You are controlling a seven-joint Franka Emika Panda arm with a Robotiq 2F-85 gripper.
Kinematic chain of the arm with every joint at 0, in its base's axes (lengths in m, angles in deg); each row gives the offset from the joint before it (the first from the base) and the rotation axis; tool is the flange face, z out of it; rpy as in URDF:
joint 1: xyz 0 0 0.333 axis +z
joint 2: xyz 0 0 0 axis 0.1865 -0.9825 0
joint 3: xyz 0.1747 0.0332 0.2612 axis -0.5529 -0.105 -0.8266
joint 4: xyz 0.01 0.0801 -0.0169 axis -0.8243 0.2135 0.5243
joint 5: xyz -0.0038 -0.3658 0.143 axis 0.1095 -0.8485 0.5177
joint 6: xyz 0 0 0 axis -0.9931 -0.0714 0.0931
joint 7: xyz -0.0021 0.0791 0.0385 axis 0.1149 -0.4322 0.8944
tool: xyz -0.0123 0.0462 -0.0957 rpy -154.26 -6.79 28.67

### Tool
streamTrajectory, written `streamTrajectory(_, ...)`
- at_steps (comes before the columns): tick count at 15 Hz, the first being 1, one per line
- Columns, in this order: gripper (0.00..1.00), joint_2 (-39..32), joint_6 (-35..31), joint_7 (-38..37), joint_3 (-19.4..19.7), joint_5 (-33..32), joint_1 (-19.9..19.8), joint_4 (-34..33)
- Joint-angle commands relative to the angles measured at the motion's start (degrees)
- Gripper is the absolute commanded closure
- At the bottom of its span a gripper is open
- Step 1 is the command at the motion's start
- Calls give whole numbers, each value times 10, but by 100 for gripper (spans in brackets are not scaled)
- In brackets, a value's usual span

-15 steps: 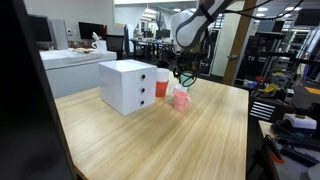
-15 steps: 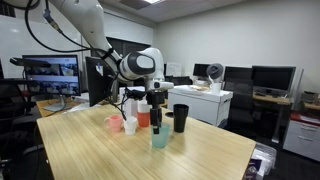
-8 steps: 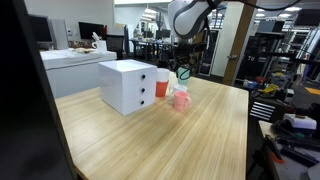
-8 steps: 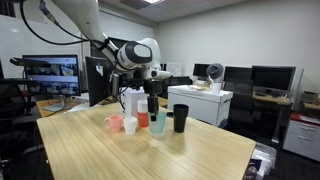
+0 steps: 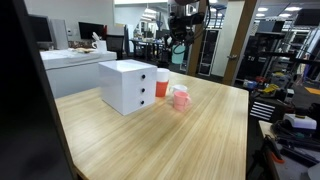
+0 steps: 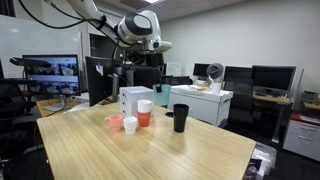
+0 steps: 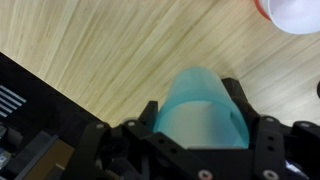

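Note:
My gripper (image 7: 203, 128) is shut on a translucent light-blue cup (image 7: 204, 108), which fills the middle of the wrist view between the black fingers. In both exterior views the gripper (image 5: 179, 42) (image 6: 157, 68) hangs high above the wooden table (image 5: 170, 140) with the blue cup (image 5: 181, 48) (image 6: 159, 82) in it. Below it on the table stand a pink cup (image 5: 181, 99) (image 6: 114, 122), a white cup (image 6: 130, 124), a red cup (image 5: 162, 87) (image 6: 144, 117) and a black cup (image 6: 180, 118). A white cup rim (image 7: 293, 12) shows at the wrist view's top right.
A white box with drawers (image 5: 126, 85) (image 6: 134, 96) stands on the table behind the cups. Desks, monitors (image 6: 268, 78) and shelving surround the table. The table's near edge (image 5: 75, 160) falls off beside a dark panel.
The gripper has risen well above the table with the blue cup in it. The other cups have stayed in place.

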Motion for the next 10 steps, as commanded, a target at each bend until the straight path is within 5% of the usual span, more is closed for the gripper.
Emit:
streamTrajectory(1, 48, -32, 16, 15, -5, -10, -18, -59)
streamTrajectory(10, 48, -141, 17, 22, 0, -1, -40, -200)
